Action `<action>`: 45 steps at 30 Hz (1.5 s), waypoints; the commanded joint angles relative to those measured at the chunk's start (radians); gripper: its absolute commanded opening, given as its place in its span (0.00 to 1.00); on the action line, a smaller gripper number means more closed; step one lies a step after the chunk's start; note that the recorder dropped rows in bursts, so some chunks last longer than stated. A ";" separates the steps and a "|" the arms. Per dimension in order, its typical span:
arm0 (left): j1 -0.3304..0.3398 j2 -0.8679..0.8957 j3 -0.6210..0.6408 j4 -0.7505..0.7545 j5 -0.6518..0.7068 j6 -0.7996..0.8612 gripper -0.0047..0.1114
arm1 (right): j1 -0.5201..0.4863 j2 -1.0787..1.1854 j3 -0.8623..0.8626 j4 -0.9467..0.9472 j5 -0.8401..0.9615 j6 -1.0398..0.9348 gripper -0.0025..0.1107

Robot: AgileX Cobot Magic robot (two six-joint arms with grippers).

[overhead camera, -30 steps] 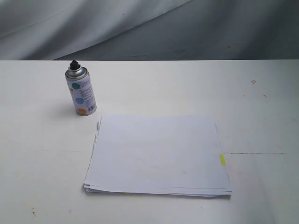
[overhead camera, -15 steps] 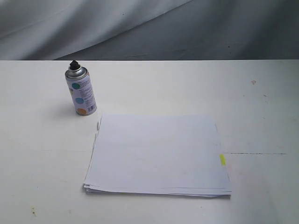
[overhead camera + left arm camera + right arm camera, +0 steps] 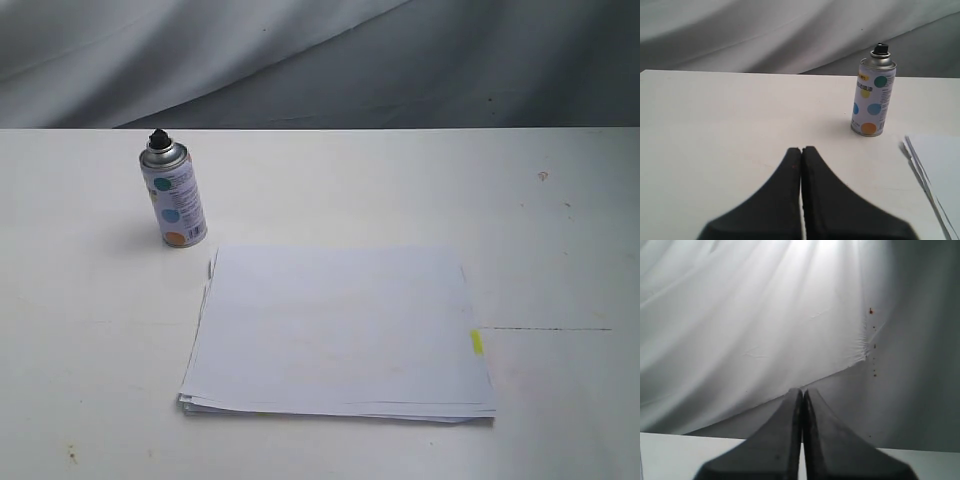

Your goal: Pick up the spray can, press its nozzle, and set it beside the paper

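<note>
Small dotted white-lilac spray can (image 3: 173,200) stands upright toward the white counter's (image 3: 560,230) far-left corner, near the white paper stack (image 3: 340,330). The left gripper (image 3: 801,150) and right gripper (image 3: 802,391) have jaws closed; approaching unopened could topple it.

One stack of paper (image 3: 340,330) is counted, with one yellow tab (image 3: 477,343) at its edge; one spray can (image 3: 175,205), bearing one nozzle (image 3: 157,137), is seen near the paper.
</note>
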 commanded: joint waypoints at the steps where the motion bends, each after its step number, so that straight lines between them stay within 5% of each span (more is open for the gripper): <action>1: -0.005 -0.003 0.005 -0.003 -0.011 0.000 0.04 | -0.006 0.007 0.006 -0.200 -0.010 0.096 0.02; 9: -0.005 -0.003 0.005 -0.003 -0.011 0.000 0.04 | -0.006 -0.007 0.079 -0.969 0.015 0.878 0.02; 16: -0.005 -0.003 0.005 -0.003 -0.011 0.000 0.04 | -0.008 -0.021 0.213 -1.005 0.024 0.911 0.02; 25: -0.005 -0.003 0.005 -0.003 -0.011 0.000 0.04 | -0.008 -0.021 0.213 -1.059 0.178 0.914 0.02; 31: -0.005 -0.003 0.005 -0.003 -0.011 0.000 0.04 | -0.087 -0.021 0.213 -1.059 0.190 0.925 0.02; 45: -0.005 -0.003 0.005 -0.003 -0.011 0.000 0.04 | -0.087 -0.021 0.213 -1.069 0.189 0.925 0.02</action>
